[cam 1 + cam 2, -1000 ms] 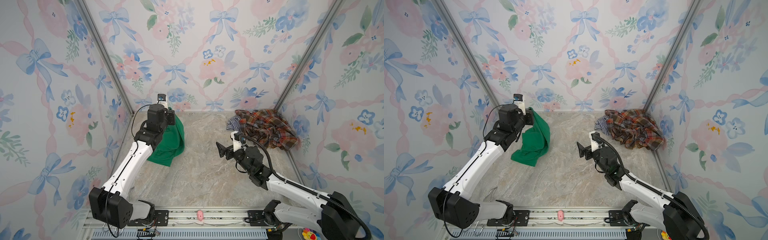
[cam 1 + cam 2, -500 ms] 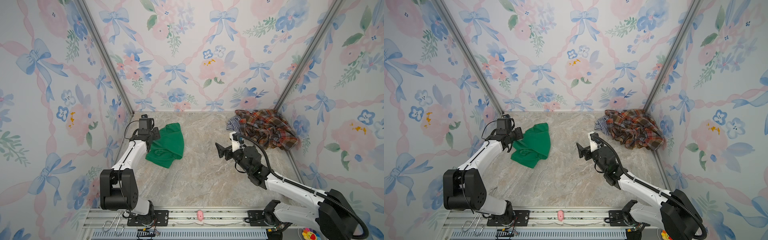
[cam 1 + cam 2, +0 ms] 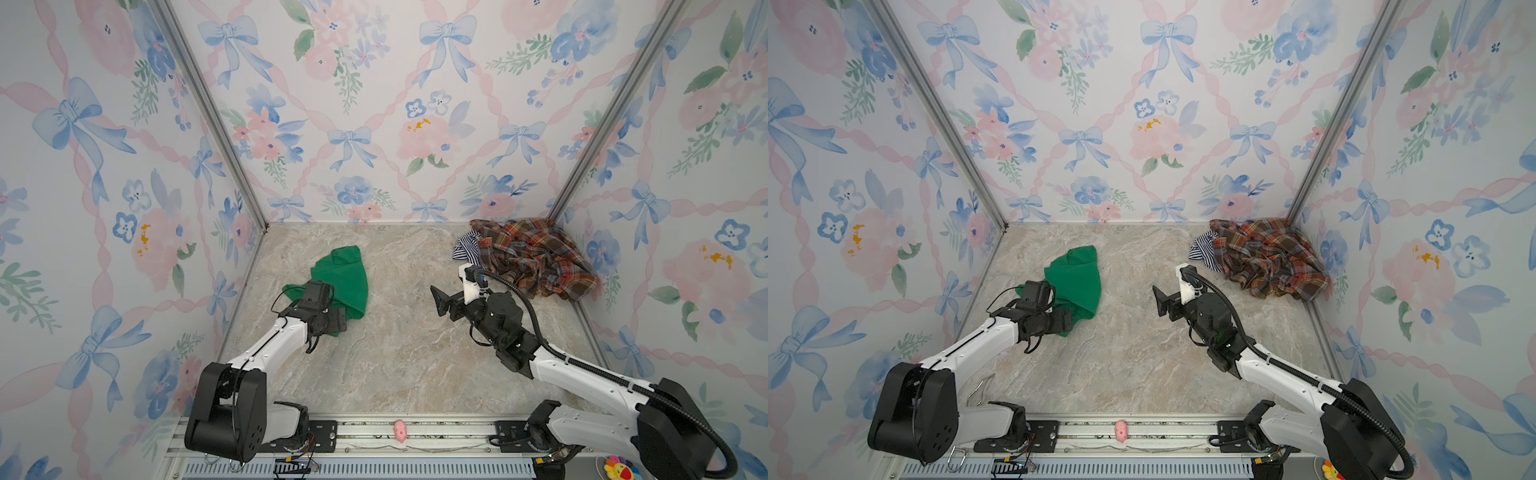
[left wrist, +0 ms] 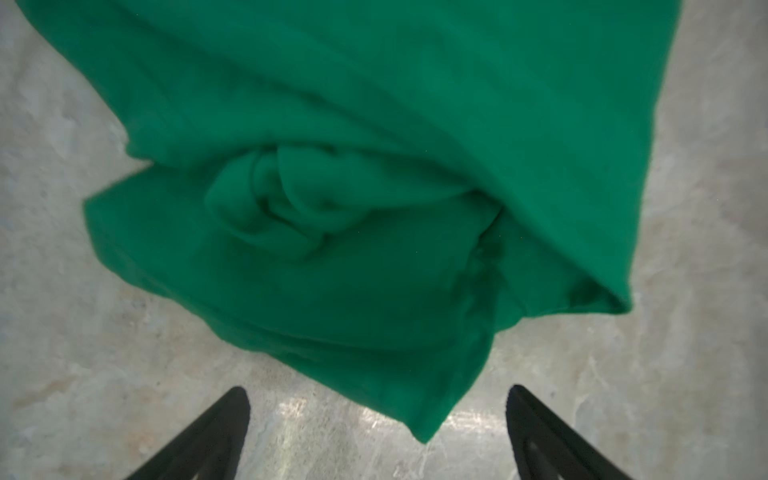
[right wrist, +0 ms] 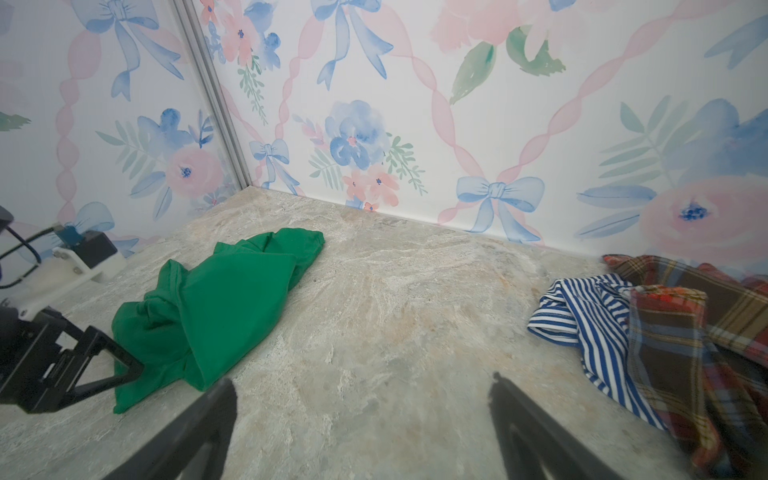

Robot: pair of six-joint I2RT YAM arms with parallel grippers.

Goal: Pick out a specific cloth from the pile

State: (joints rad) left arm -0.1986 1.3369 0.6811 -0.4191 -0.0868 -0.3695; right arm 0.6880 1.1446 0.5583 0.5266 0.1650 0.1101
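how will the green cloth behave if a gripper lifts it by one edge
The green cloth lies crumpled in soft folds, so it will likely hang floppy and drape rather than hold shape. It looks thin and probably light. On the smooth marble-look table a push would probably make it bunch or slide, not roll.

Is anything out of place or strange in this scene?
A small pink figure sits on the front rail, seemingly unrelated to the clothes. Otherwise nothing stands out: the green cloth lies crumpled on the floor, apart from the pile.
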